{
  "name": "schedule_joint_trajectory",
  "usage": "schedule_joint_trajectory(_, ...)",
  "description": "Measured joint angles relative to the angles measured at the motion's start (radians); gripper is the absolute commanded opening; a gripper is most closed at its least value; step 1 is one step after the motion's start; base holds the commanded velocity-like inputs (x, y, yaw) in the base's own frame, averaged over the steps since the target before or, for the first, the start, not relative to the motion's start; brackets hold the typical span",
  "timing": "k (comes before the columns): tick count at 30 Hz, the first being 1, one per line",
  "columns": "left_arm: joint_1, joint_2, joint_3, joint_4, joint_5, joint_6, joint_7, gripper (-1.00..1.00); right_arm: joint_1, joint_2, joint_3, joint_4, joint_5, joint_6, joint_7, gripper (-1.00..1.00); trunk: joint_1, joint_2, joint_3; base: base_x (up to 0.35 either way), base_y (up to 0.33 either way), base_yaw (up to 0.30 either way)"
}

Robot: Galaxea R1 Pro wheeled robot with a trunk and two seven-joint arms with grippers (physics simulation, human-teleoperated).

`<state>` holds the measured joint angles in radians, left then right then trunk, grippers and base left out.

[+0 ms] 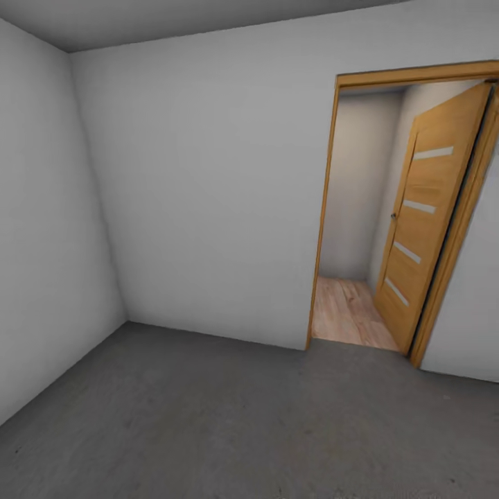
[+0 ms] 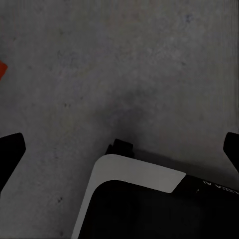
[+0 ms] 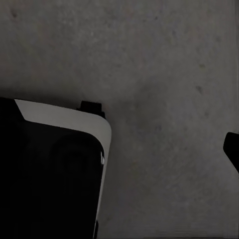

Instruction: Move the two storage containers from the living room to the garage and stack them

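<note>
Left claw [image 2: 119, 149] wide open, empty, over concrete floor [image 2: 149, 64]

The head view looks forward and slightly down from standing height into a bare corner, with the open wooden door [image 1: 423, 229] at right and the grey concrete floor [image 1: 208, 416] filling the lower frame. Both wrist views look straight down, close to that same floor [image 2: 149, 64] [image 3: 164, 64], each over a corner of the robot's base [image 2: 139, 174] [image 3: 64, 124].
</note>
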<state>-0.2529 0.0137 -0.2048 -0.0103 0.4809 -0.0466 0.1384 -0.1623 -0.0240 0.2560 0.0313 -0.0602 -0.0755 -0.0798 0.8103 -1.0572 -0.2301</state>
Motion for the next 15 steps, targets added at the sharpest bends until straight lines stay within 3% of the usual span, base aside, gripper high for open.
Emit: schedule_joint_trajectory(15,0.000,0.000,0.000,0.000,0.000,0.000,0.000,1.00,0.000,0.000,0.000,0.000,-0.001,0.000,-0.002,1.00,0.000,0.000,0.000,0.000,0.000,-0.283)
